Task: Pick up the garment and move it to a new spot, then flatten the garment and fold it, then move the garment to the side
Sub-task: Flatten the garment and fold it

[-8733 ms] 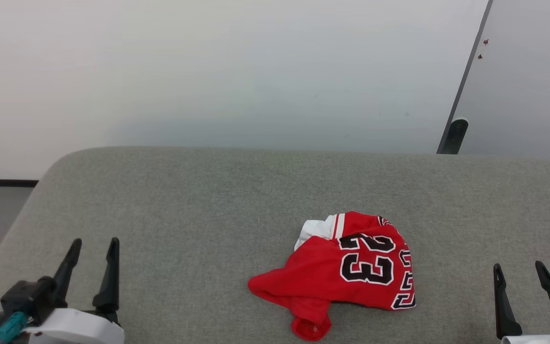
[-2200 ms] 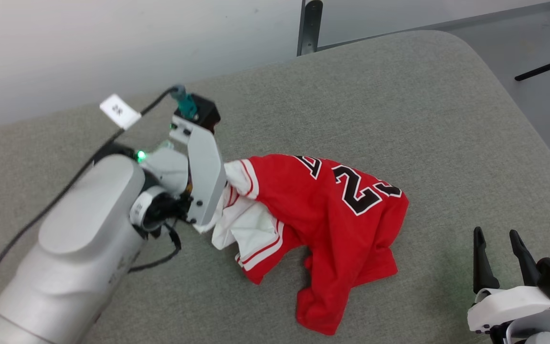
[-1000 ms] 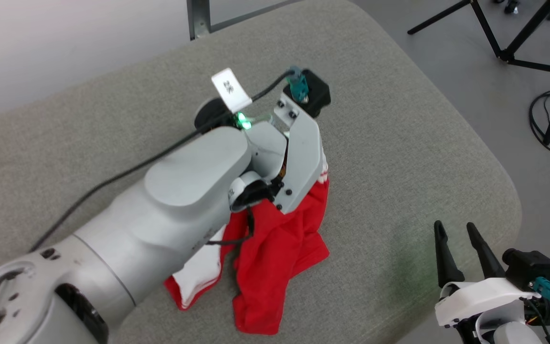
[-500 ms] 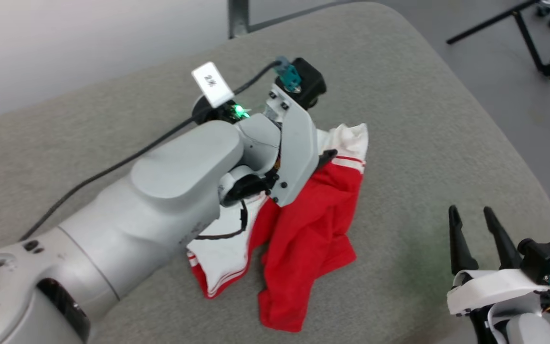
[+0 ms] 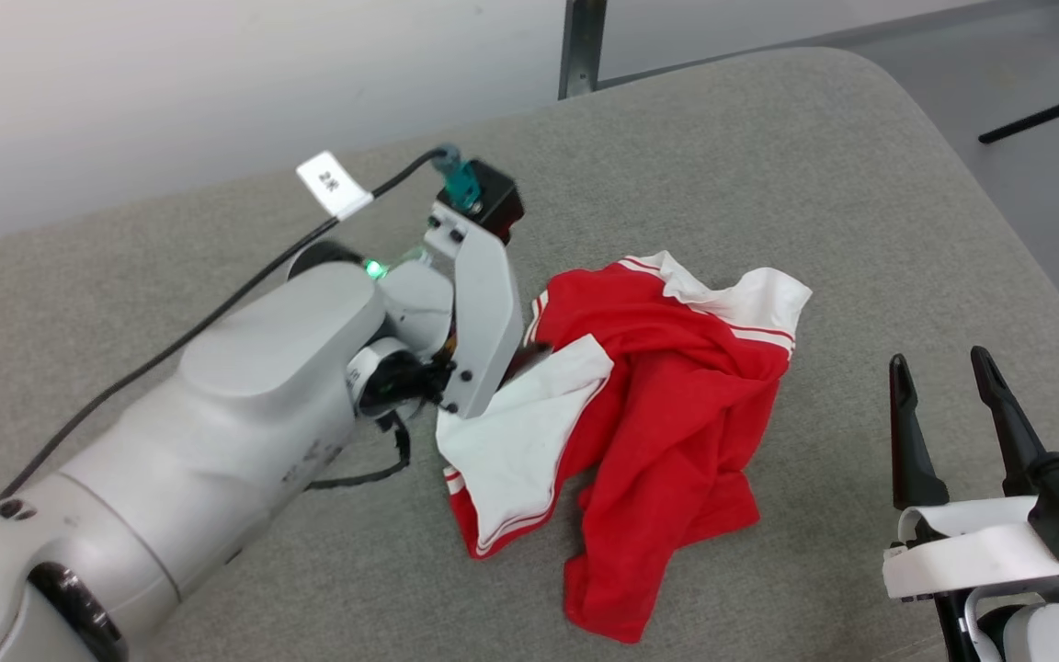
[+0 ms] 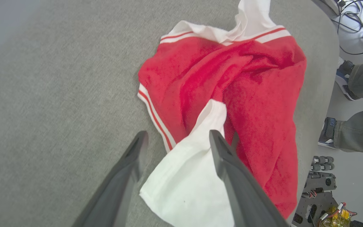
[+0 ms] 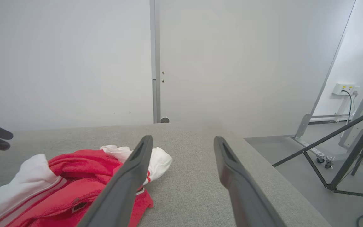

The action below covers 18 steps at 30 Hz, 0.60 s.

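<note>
— What takes up the most room?
— A grey cloth-covered table [image 5: 768,165] with a rounded far corner. The pale left arm [image 5: 244,395] reaches across its left part, and a black cable [image 5: 217,313] runs along the arm.
— And where is the garment?
— The garment [image 5: 667,405] lies crumpled on the table, just beside the end of that arm. Its red body is bunched in folds. One white sleeve with red-striped trim points toward the far side, and the other is spread out next to the arm.
— The pincers?
— The right pincer [image 5: 939,360] sits at the near right, clear of the cloth, its fingers spread and holding nothing. The left pincer [image 6: 178,134] has its fingers apart too. The white sleeve lies loose between them, not pinched.
— Anything smaller?
— A white tag [image 5: 332,184] on the cable and a green light [image 5: 370,268] at the wrist.
</note>
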{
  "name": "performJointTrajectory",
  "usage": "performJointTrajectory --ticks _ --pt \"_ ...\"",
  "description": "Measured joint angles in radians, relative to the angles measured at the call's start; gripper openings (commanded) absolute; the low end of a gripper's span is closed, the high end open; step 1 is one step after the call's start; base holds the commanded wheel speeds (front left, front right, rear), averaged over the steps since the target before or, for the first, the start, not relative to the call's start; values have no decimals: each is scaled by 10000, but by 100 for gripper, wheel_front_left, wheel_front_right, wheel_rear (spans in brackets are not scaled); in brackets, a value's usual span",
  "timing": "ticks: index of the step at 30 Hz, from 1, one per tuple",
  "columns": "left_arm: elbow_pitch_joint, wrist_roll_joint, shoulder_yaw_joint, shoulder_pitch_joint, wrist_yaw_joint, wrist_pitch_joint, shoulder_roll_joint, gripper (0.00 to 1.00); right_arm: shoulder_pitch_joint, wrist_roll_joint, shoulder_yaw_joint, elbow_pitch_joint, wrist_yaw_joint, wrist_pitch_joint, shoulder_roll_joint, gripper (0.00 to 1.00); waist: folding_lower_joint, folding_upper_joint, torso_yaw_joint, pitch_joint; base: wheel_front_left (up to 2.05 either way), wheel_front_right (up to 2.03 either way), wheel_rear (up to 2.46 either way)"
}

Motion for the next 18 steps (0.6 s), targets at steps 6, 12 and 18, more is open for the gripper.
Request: performJointTrajectory --ticks 6,12,18 --pt "33 -77 -13 393 0 663 253 100 161 -174 130 -291 0 0 -4 100 0 0 59 -33 0 0 0" --pt "320 -184 -36 779 0 1229 332 100 359 -151 205 -343 0 0 -6 100 0 0 -75 16 0 0 0" --pt "721 90 -44 1126 0 1379 360 100 359 -15 265 -355 0 0 -4 100 0 0 -230 122 0 0 0"
